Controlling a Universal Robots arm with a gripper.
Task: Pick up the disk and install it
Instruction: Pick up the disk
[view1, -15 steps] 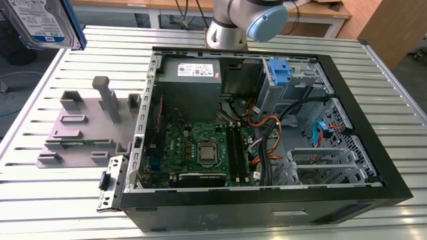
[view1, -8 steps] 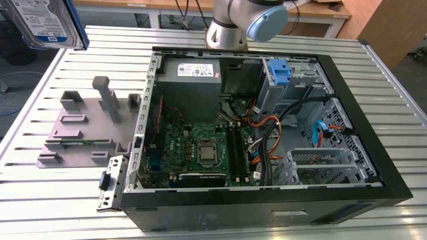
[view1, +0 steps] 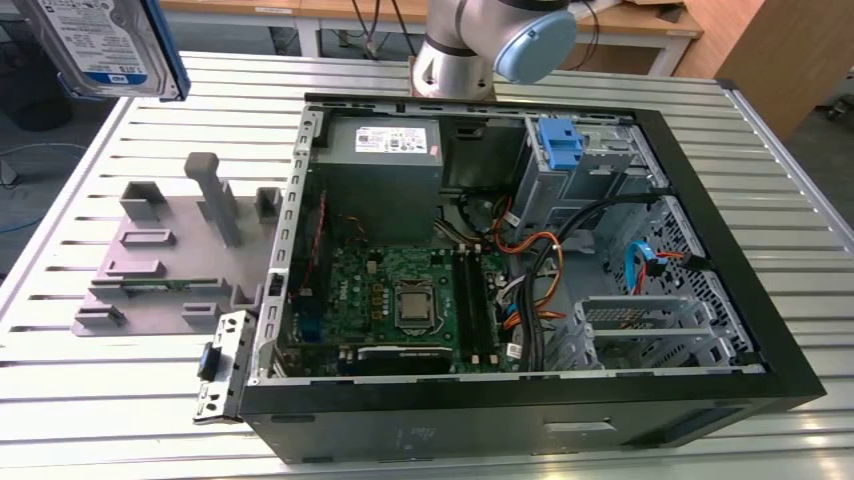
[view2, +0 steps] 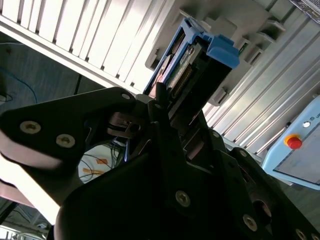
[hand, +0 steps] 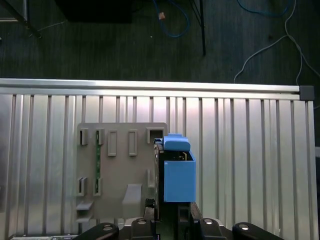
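**Item:** the disk (view1: 96, 42), a silver drive with a white-and-blue label in a blue carrier
**Location:** upper left corner of the exterior view, raised well above the slatted metal table (view1: 120, 420), label face toward the camera, cut off by the frame edge
**Holder:** gripper (view2: 175, 107), black fingers clamped on one end of the disk; in both wrist views the drive stands out edge-on from between them, the blue carrier tab at its far end
**Below the disk, first wrist view:** grey moulded fixture (hand: 120, 165) lying on the table slats
**Other contents, exterior view:**
- open computer case (view1: 534, 425), centre and right of the frame, lying on the table
- inside it: grey power supply (view1: 380, 150) at upper centre, a bare blue bracket (view1: 562, 145) in the bay just to the exterior view's right of it, and a green motherboard (view1: 400, 295) below
- arm base (view1: 481, 40) at top centre, behind the case
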